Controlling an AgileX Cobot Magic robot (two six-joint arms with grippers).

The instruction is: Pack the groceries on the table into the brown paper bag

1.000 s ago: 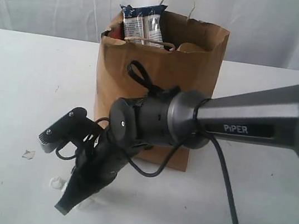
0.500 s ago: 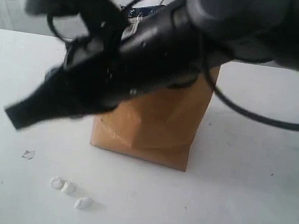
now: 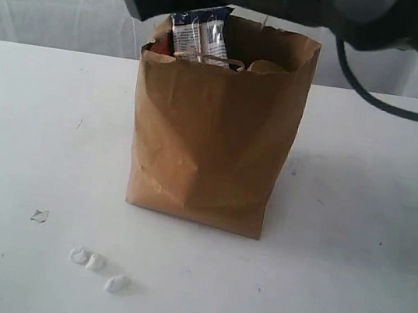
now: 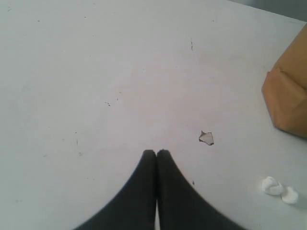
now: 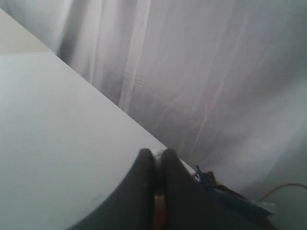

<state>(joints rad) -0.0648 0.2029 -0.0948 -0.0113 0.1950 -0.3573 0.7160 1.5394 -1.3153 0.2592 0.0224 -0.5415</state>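
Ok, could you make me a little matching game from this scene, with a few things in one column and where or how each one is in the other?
Things:
1. brown paper bag
2. long blue-white packet
3. right gripper
4. small white lumps

Places or states:
A. sticking out of the bag's top
B. lying loose on the table, apart from the bag
C. standing upright on the table
D. shut, up beside the bag's rim

Pairs: 1-C, 2-A, 3-D, 4-B
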